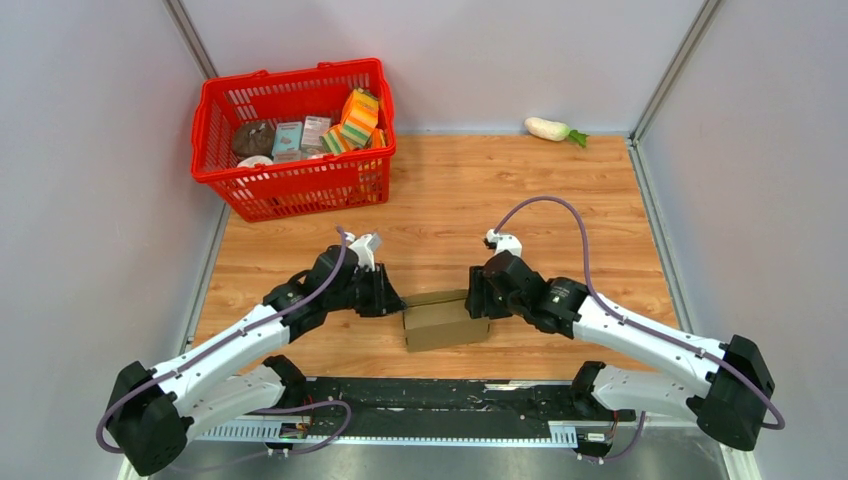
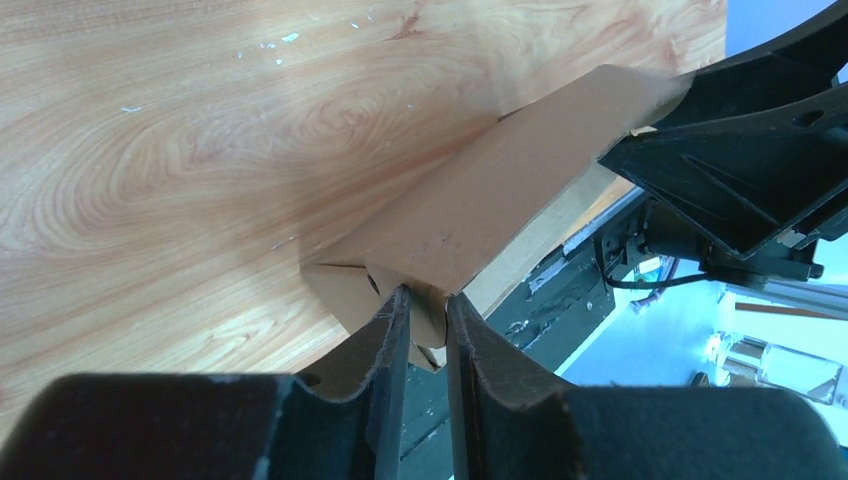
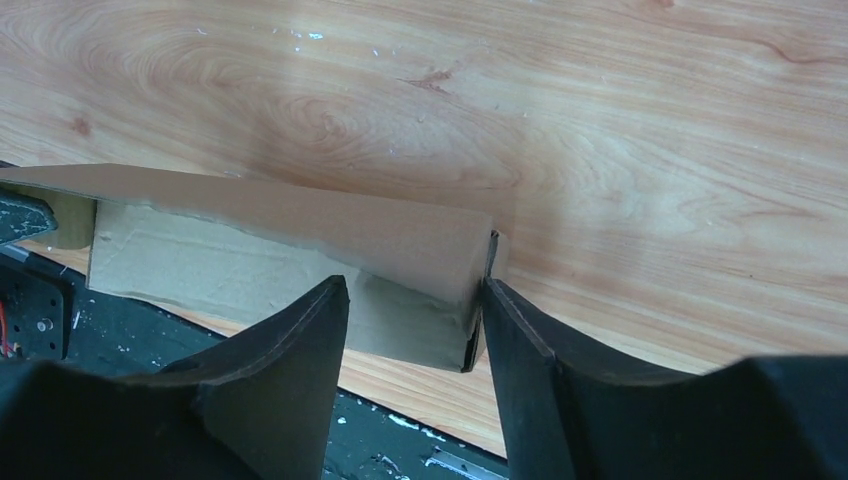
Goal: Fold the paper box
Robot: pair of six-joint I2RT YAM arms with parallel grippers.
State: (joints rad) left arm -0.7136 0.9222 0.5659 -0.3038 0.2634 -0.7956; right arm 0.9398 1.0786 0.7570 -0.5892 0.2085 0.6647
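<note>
The paper box (image 1: 445,320) is a small brown cardboard box, folded into shape, lying on the wooden table near its front edge, between the two arms. My left gripper (image 1: 397,303) is at the box's left end. In the left wrist view its fingers (image 2: 400,330) stand slightly open at a cardboard tab at the end of the box (image 2: 500,190), so the left gripper (image 2: 428,296) is not shut on it. My right gripper (image 1: 479,300) is at the right end. In the right wrist view the right gripper (image 3: 415,290) stands open astride the box's (image 3: 300,225) end corner, with one finger (image 3: 510,330) against the end wall.
A red shopping basket (image 1: 290,190) with packaged groceries stands at the back left. A white radish (image 1: 548,128) lies by the back wall on the right. The black rail (image 1: 450,395) that carries the arm bases runs just in front of the box. Walls close in both sides.
</note>
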